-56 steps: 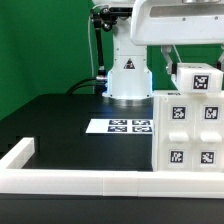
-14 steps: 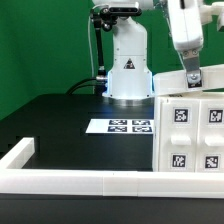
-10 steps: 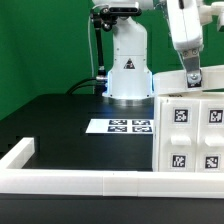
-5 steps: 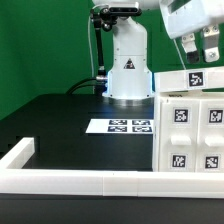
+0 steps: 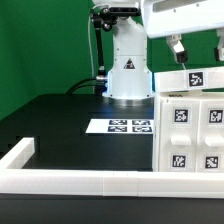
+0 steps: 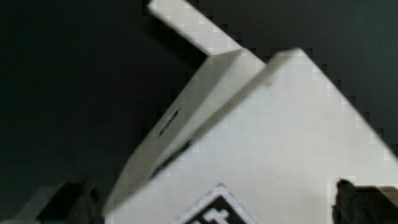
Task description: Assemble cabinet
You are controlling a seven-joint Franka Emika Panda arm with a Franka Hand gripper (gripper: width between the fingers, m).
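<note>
Cabinet (image 5: 188,130) is sitting on the table (image 5: 55,120) at exterior view's right, just behind the near rail (image 5: 80,181). Open room is lying to its left, w/ marker board (image 5: 128,126) there. End effector (image 5: 199,52) is hovering just above cabinet top, jaws apart, gripping nothing.
</note>
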